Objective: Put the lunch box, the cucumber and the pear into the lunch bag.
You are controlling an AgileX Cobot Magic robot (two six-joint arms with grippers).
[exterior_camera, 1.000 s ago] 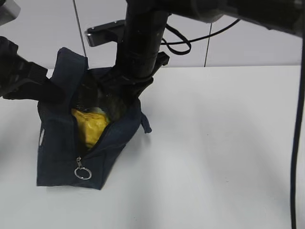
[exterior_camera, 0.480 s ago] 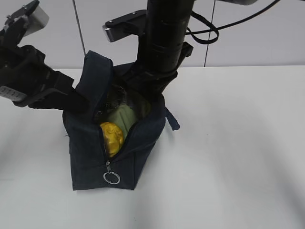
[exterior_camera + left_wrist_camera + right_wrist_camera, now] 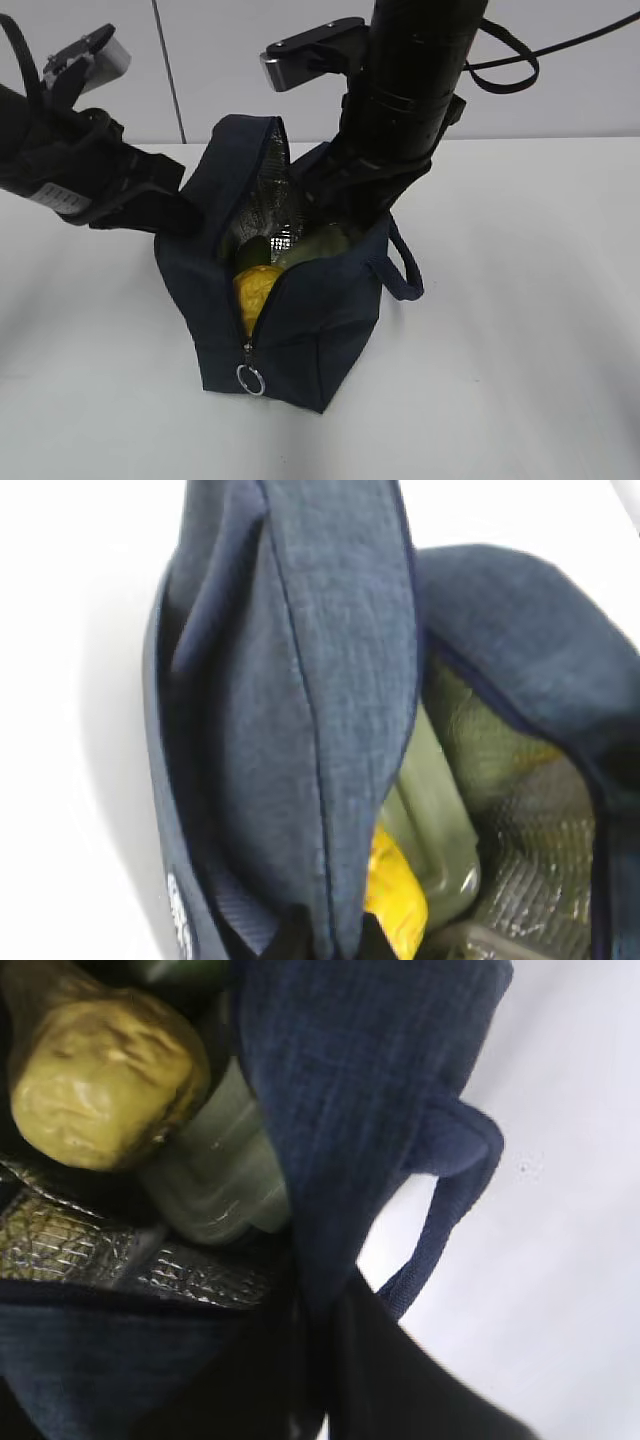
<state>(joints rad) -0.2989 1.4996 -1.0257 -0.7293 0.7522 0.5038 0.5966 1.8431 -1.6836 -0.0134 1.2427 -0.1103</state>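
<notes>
The navy lunch bag point(image 3: 320, 320) stands open on the white table, its silver ring pull point(image 3: 250, 380) at the front. Inside it lie the yellow pear point(image 3: 254, 287), the dark green cucumber point(image 3: 252, 251) and the pale green lunch box point(image 3: 322, 241). My left gripper point(image 3: 190, 215) is shut on the bag's left flap point(image 3: 300, 680); its tips point(image 3: 335, 945) pinch the fabric, with the pear point(image 3: 395, 895) and lunch box point(image 3: 435, 810) beside them. My right gripper point(image 3: 342, 195) is shut on the bag's right wall point(image 3: 350, 1090); its tips point(image 3: 320, 1360) are near the pear point(image 3: 100, 1070) and lunch box point(image 3: 215, 1180).
The bag's looped strap handle point(image 3: 405, 270) hangs off its right side and also shows in the right wrist view point(image 3: 450, 1190). White table point(image 3: 520, 300) lies around the bag, with a pale wall point(image 3: 560, 100) behind. A black cable point(image 3: 505, 70) loops by the right arm.
Both grippers and the bag have shifted to the right. The bag's mouth is spread wider, so the lunch box and cucumber now show beside the pear.
</notes>
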